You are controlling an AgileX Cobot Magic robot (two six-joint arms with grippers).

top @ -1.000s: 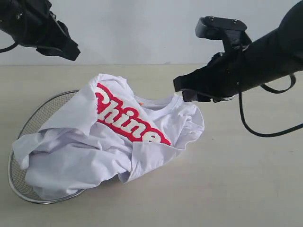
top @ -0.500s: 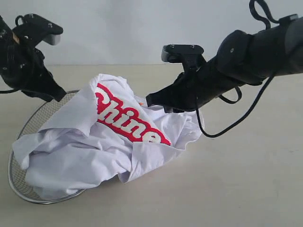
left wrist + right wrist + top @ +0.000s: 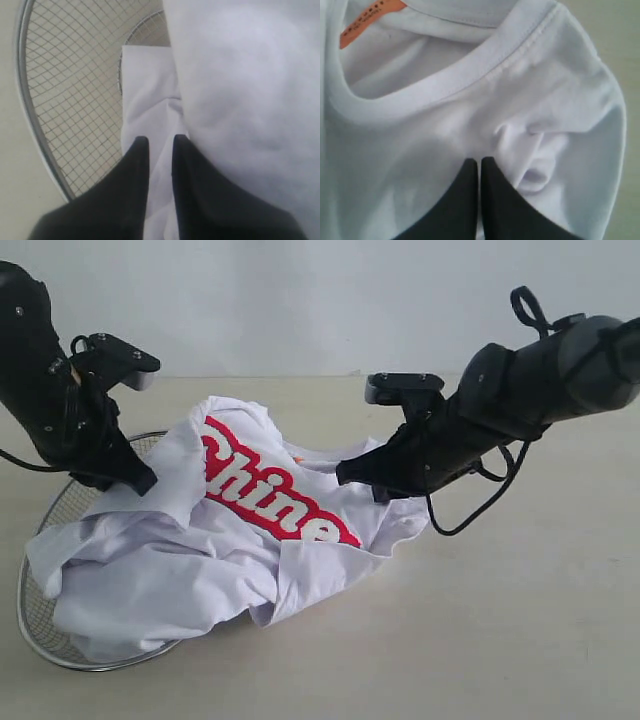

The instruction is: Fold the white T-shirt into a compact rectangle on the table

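Note:
The white T-shirt [image 3: 200, 560] lies crumpled, half in a wire basket and half on the table [image 3: 500, 630], its red lettering [image 3: 262, 495] facing up. My left gripper [image 3: 140, 483] is down at the shirt's left edge over the basket. In the left wrist view its jaws [image 3: 161, 141] stand narrow, slightly apart and empty above the white cloth [image 3: 150, 105]. My right gripper [image 3: 345, 477] is at the shirt's far right shoulder. In the right wrist view its fingers [image 3: 480, 161] are shut together, empty, over puckered fabric just below the collar [image 3: 445, 85], near the orange neck tag [image 3: 367, 20].
The round wire-mesh basket [image 3: 30, 625] lies under the shirt's left half, its rim and mesh [image 3: 75, 90] right beside my left fingers. Black cables [image 3: 480, 510] hang from the right arm. Bare tabletop spreads to the right and front of the shirt.
Both arms have come down from above toward the shirt. The left gripper dropped to the shirt's left edge and narrowed; the right gripper reached the collar area and shut.

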